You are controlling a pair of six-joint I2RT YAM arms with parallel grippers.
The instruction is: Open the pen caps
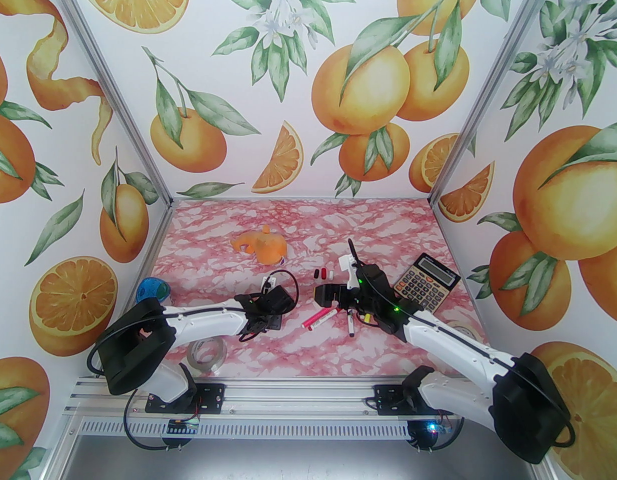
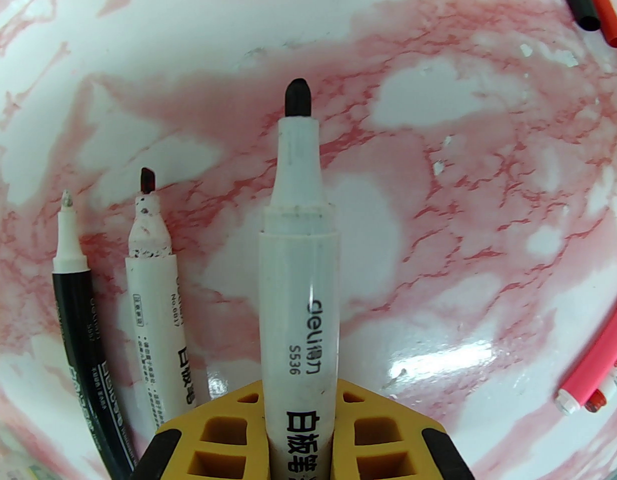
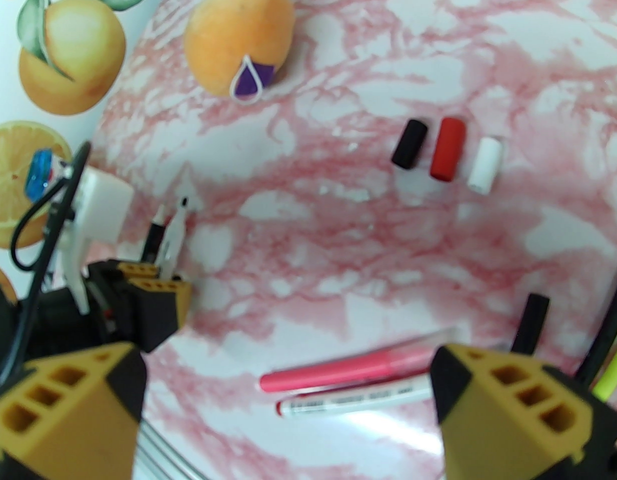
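The left end effector (image 2: 301, 418) was clamped on a white-barrelled marker (image 2: 298, 293), whose bare black nib pointed to 12 o'clock in the left wrist view, over open pink-marbled desk (image 2: 438, 218). Two more uncapped pens lay just beside it toward 9 o'clock, a white one (image 2: 156, 308) and a black-barrelled one (image 2: 78, 328). The right end effector (image 3: 286, 368) hung with its fingers spread wide apart, gripping nothing, above a pink pen (image 3: 348, 368) and a white pen with a red end (image 3: 353, 400) lying side by side. In the right wrist view three loose pen caps sat in a short row toward 1 o'clock: black cap (image 3: 409, 144), red cap (image 3: 447, 148) and white cap (image 3: 485, 164). They lay close together and well apart from the pens, with bare desk between. From above, an orange plush toy (image 1: 261, 248) lay toward 11 o'clock, a calculator (image 1: 426, 280) hugged the right edge at 3 o'clock, and a tape roll (image 1: 206, 355) sat by the near edge at 7 o'clock.
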